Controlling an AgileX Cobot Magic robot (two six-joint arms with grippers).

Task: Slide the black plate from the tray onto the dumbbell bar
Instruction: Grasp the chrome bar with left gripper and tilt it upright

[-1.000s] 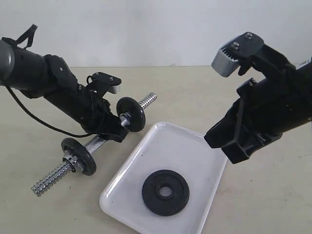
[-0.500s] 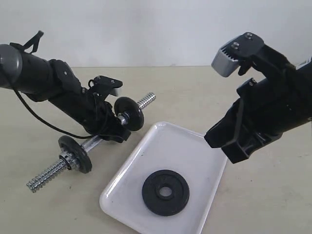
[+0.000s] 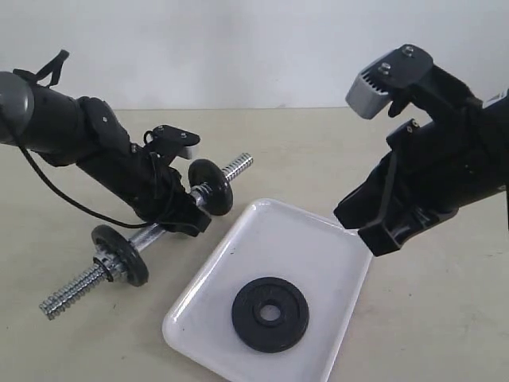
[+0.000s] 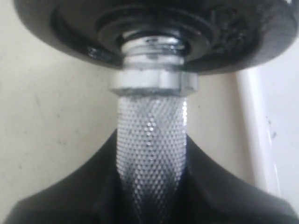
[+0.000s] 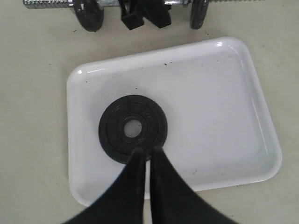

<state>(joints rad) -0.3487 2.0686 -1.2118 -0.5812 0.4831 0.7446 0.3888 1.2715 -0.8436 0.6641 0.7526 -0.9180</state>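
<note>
The black plate (image 3: 270, 313) lies flat in the white tray (image 3: 318, 247), apart from both grippers. My left gripper (image 3: 185, 220) is shut on the knurled middle of the dumbbell bar (image 3: 83, 282) and holds it about level, low at the table. Two more black discs (image 3: 119, 255) (image 3: 211, 187) sit on the bar. In the left wrist view the gripper (image 4: 150, 142) clamps the bar (image 4: 150, 121) just below one disc (image 4: 70, 32). Above the tray hangs my right gripper (image 5: 147, 152), shut and empty, over the near rim of the plate (image 5: 112, 126). The tray (image 5: 210, 93) fills that view.
The beige tabletop (image 3: 429, 318) surrounds the tray. The bar's threaded end (image 3: 56, 302) rests near the table on the left. In the right wrist view the bar (image 5: 46, 3) with its discs runs just beyond the tray's far edge.
The left arm has shifted the bar a little to the left and lowered its near end. The right arm has risen slightly. The plate in the tray has not moved.
</note>
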